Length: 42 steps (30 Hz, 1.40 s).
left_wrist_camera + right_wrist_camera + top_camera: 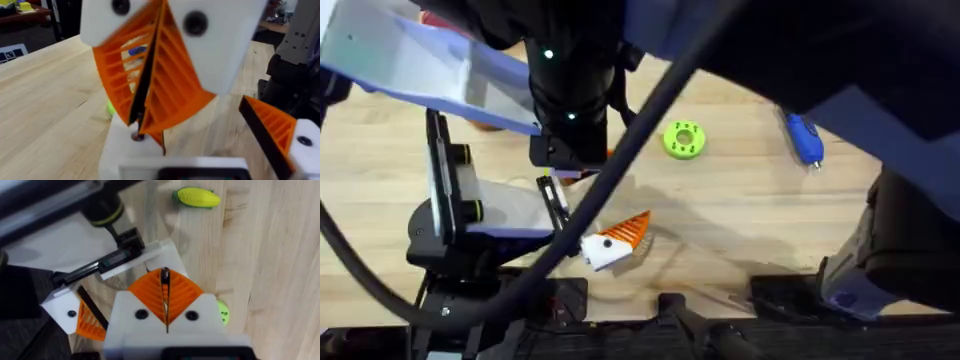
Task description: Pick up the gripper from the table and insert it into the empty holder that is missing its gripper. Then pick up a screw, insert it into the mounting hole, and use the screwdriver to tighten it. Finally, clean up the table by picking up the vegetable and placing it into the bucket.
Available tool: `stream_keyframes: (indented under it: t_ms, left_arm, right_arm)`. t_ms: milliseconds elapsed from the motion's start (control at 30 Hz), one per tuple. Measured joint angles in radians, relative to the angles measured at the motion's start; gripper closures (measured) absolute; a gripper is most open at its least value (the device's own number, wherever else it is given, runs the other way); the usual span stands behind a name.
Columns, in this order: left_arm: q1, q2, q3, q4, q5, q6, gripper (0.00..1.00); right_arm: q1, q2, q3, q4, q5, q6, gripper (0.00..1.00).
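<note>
Left wrist view
- Left hand (200,131): open, its two fingers stood well apart.
- Holder: the white block on one side of the left hand, fitted with an orange pad, with a small hole in its top face.
- Padded finger (272,127): the other side of the left hand, an orange ribbed wedge with a dark edge on a white mount.
- Right hand (144,117): closed, its orange pads pressed flat together, tips down just over the hole in the holder. Whether anything was pinched between them could not be told.

Right wrist view
- Right hand: pads met along a dark seam, with the holder just beyond the tips.
- Vegetable (197,197): lay on its side on the tabletop (280,255), well apart from both hands.
- Green disc (223,314): flat on the tabletop beside the right hand.

Overhead view
- Screwdriver (805,138): lay on the tabletop to the right of the green disc, apart from it.
- Padded finger: low over the tabletop near the front edge, left of centre.
- Dark arm (570,90): large and blurred, above the middle.
</note>
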Motion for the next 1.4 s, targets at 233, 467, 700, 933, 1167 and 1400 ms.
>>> stream_keyframes:
  t_ms: [233, 467, 700, 933, 1167, 1400]
  left_arm:
    - [0.000, 0.000, 0.000, 0.000, 0.000, 0.000, 0.051]
    - [0.000, 0.000, 0.000, 0.000, 0.000, -0.002, 0.050]
    - [0.000, 0.000, 0.000, 0.000, 0.000, -0.003, 0.051]
    - [0.000, 0.000, 0.000, 0.000, 0.000, -0.005, 0.050]
    - [0.000, 0.000, 0.000, 0.000, 0.000, -0.003, 0.051]
    - [0.000, 0.001, 0.000, 0.000, 0.000, -0.011, 0.051]
  right_arm:
    - [0.000, 0.000, 0.000, -0.001, 0.000, 0.000, 0.995]
    - [0.000, 0.003, 0.000, 0.002, 0.000, 0.000, 0.995]
    - [0.000, 0.003, 0.000, 0.002, 0.000, 0.000, 0.995]
    - [0.000, 0.005, 0.000, 0.003, 0.000, 0.000, 0.995]
    - [0.000, 0.019, 0.000, -0.001, 0.030, 0.005, 0.995]
    - [0.001, 0.036, 0.000, -0.002, 0.045, 0.011, 0.995]
